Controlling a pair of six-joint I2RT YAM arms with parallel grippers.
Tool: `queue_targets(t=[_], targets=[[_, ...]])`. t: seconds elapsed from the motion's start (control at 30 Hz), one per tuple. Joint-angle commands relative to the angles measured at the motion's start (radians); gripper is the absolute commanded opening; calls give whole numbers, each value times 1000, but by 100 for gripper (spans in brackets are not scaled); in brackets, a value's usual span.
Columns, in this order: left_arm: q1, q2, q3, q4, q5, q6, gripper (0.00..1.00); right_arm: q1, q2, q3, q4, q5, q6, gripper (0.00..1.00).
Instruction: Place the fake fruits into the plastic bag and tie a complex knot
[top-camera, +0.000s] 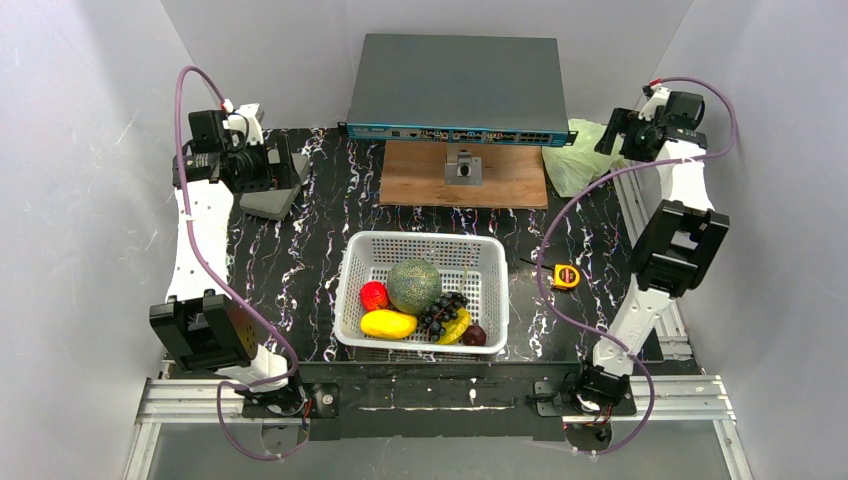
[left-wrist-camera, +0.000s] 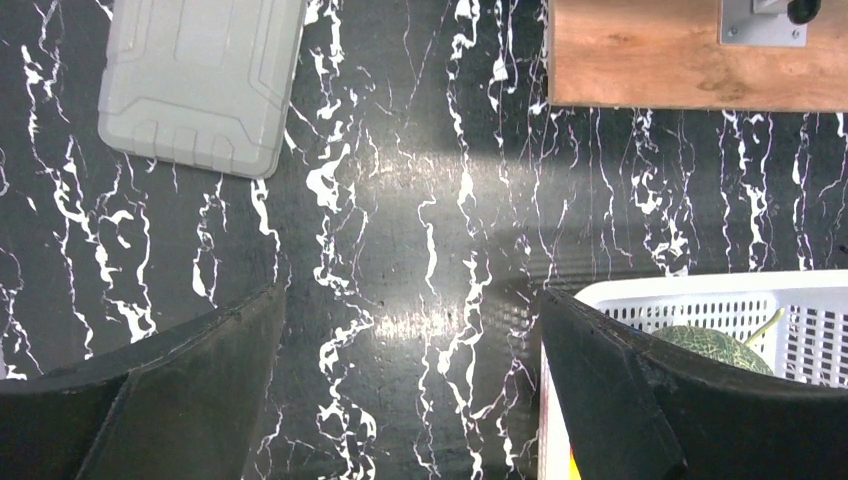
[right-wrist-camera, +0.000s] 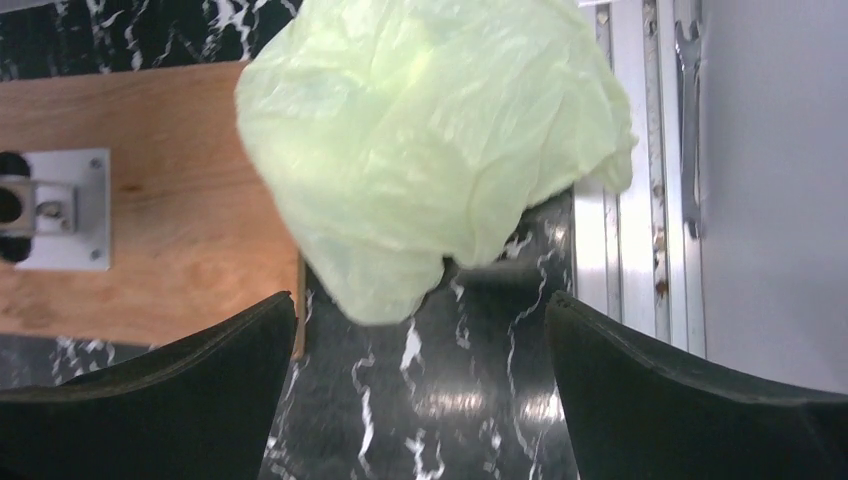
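Note:
The fake fruits lie in a white perforated basket (top-camera: 425, 242) near the table's front: a green netted melon (top-camera: 414, 285), a yellow mango (top-camera: 388, 323), a red fruit (top-camera: 375, 295), dark grapes (top-camera: 440, 313), a banana (top-camera: 456, 328) and a small plum (top-camera: 474, 335). The pale-green plastic bag (top-camera: 580, 158) sits crumpled at the back right. My right gripper (top-camera: 615, 135) hovers over it, open and empty, and the bag (right-wrist-camera: 430, 150) lies just ahead of its jaws (right-wrist-camera: 420, 300). At the back left, my left gripper (top-camera: 285, 165) is open over bare table (left-wrist-camera: 412, 300). The basket's corner (left-wrist-camera: 700, 295) and the melon (left-wrist-camera: 715, 345) show at its right.
A grey network switch (top-camera: 455, 90) stands at the back on a wooden board (top-camera: 465, 175) with a metal bracket (top-camera: 462, 168). A grey lid (left-wrist-camera: 200, 80) lies at the back left. A yellow tape measure (top-camera: 566, 275) lies right of the basket. Aluminium rails (right-wrist-camera: 635, 200) run along the right edge.

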Motion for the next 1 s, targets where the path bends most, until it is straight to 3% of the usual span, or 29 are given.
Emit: queue_targets(t=[0.0,0.3,0.43,0.5,0.6,0.73,0.97], targets=[[-1,-10,23,-78,18,23,100,21,110,133,130,42,17,100],[-2,-7,27,-120,3,27,100,63,382,323,167,132,99,100],[-4,16,68,-146,-6,29,99,86,474,444,69,190,68,100],[-3,24,78,-149,-15,27,99,84,472,452,63,234,74,88],[-3,32,104,-153,-2,32,99,78,438,443,55,260,57,47],[-3,38,130,-141,15,30,100,72,362,424,-48,180,-7,2],[-3,34,164,-118,127,46,99,19,-70,-45,13,1,43,1]])
